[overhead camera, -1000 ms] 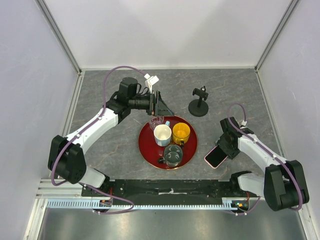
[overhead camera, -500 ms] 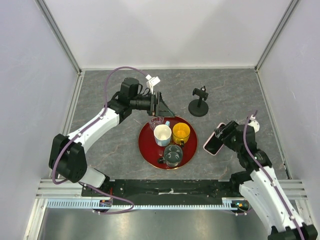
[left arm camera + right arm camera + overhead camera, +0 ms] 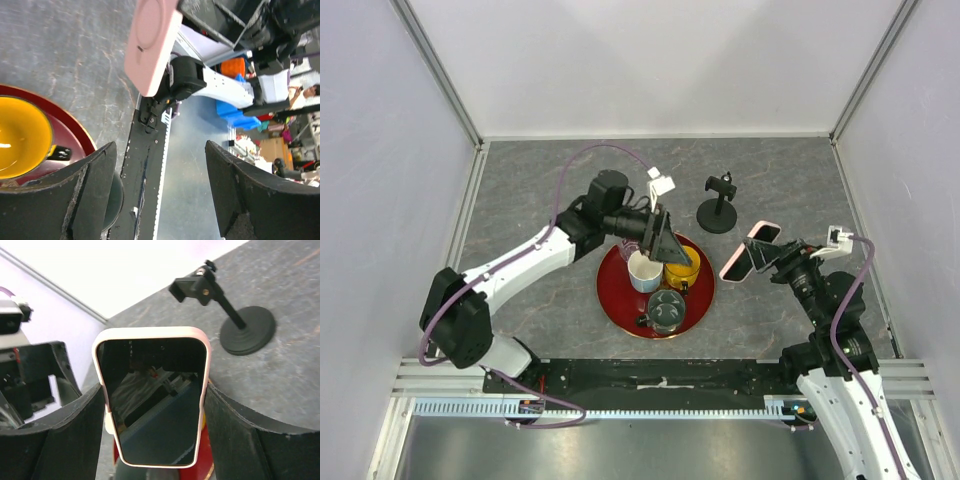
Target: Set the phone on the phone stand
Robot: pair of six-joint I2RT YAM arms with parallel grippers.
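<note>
The phone (image 3: 744,253), black screen in a pale pink case, is held off the table in my right gripper (image 3: 761,258), which is shut on its long edges. In the right wrist view the phone (image 3: 155,400) stands between my fingers (image 3: 60,440), screen toward the camera. The phone stand (image 3: 718,206), black with a round base, post and clamp, stands on the table just behind and left of the phone; it also shows in the right wrist view (image 3: 235,320). My left gripper (image 3: 665,240) is open and empty above the tray's far side. The left wrist view shows the phone's pink back (image 3: 152,45).
A red round tray (image 3: 610,300) sits at the table's middle with a white cup (image 3: 645,271), a yellow cup (image 3: 682,266) and a clear glass (image 3: 667,311). The yellow cup (image 3: 20,137) lies beside my left fingers. Walls enclose the grey table.
My right arm has lifted the phone off the table and carried it back toward the stand. My left arm has swung right, over the tray's cups.
</note>
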